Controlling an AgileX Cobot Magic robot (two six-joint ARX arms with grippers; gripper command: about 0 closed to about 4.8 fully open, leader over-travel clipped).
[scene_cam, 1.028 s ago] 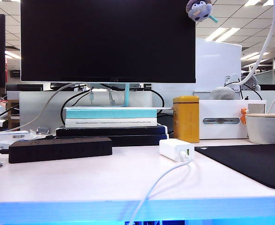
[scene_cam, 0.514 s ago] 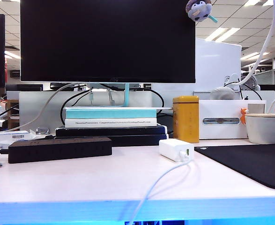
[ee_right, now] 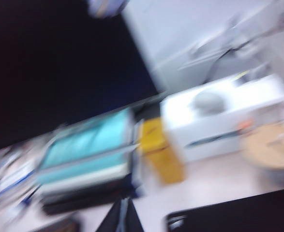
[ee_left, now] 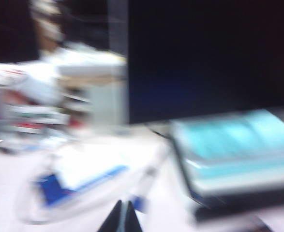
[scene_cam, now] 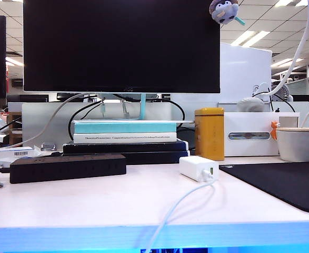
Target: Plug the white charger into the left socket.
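In the exterior view you see the white charger (scene_cam: 198,167) lying on the pale table (scene_cam: 117,205), just left of the black mat (scene_cam: 280,184) and in front of the yellow tin (scene_cam: 209,133), with its thin white cable (scene_cam: 172,211) running toward the near table edge. Well to its left you find the black power strip (scene_cam: 67,167) in front of the stacked books (scene_cam: 125,138); the left socket sits in its top face, which this low angle does not let you make out. Neither arm shows here. In the left wrist view, heavily blurred, you see the left gripper (ee_left: 121,220) as a dark point with its fingertips pressed together, holding nothing, above the table near the monitor (ee_left: 209,53) and the teal books (ee_left: 233,145). In the right wrist view, also blurred, you see the right gripper (ee_right: 120,217) likewise closed and empty, facing the books (ee_right: 86,150), the yellow tin (ee_right: 161,154) and the large white box (ee_right: 214,113).
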